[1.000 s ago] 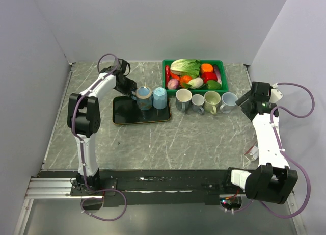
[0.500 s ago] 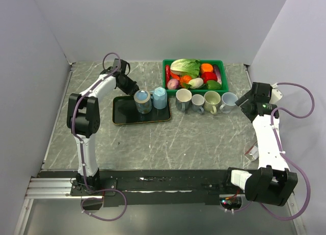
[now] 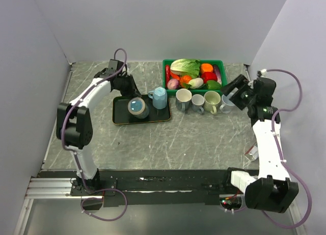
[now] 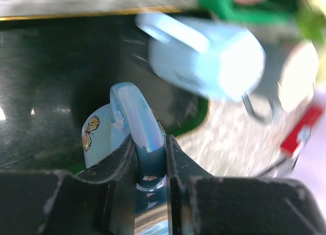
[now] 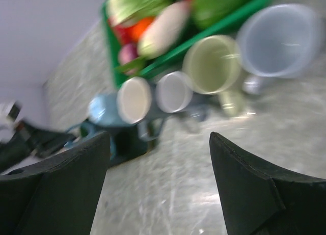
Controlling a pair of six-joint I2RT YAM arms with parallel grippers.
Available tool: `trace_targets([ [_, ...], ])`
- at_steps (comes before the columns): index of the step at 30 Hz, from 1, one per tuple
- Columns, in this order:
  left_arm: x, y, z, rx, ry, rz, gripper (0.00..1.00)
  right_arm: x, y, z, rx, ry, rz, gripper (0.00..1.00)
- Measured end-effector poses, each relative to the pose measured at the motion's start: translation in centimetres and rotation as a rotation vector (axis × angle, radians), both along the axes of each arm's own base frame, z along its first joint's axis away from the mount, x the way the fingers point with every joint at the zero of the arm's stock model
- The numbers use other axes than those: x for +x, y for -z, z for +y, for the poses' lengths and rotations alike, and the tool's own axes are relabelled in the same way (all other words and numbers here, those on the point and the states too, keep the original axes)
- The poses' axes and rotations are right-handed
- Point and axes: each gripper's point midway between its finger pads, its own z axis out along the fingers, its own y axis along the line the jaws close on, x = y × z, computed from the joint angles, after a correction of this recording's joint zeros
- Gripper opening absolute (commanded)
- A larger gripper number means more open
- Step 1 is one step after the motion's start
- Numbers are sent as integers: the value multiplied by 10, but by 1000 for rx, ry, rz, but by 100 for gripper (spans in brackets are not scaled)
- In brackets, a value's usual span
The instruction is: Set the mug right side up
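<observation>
Blue is the mug (image 3: 136, 106) we care about. It sits on the black tray (image 3: 122, 115), and from above we see its round base. The left claw (image 3: 131, 95) pinches the mug's handle (image 4: 138, 120) tight between its two fingers. Up close we see only the handle and a butterfly on the side. The claw cuts off the rest, so we cannot tell if the mug leans.

A second blue cup (image 3: 159, 98) seems to stand mouth down just beside it on the tray. The right claw (image 5: 158, 143) is spread wide with nothing in it, and its picture is blurry.

The desk (image 3: 178, 143) is grey stone with pale lines. Plain light walls close it in on three sides. Four mugs (image 3: 197, 102) stand in a row in front of a green box (image 3: 165, 74) of vegetables, between the two claws. Wide grey desk lies open between the tray and the arm bases.
</observation>
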Motion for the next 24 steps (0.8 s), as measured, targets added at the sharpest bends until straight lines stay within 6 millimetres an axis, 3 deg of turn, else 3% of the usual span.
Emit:
trace_targets([
  [7,-34,-37,-24,-70,262,-153,1,0,-12,84,126,-347,-29,86],
  [14,-59,-62,-47,-162,450,-257,1,-21,-25,172,164,-695,-75,87],
  [18,-81,-92,-66,-235,568,-341,1,-29,-31,201,187,-853,-134,85],
  [24,-128,-161,-91,-382,729,-511,1,-43,-26,232,181,-1051,-201,85],
])
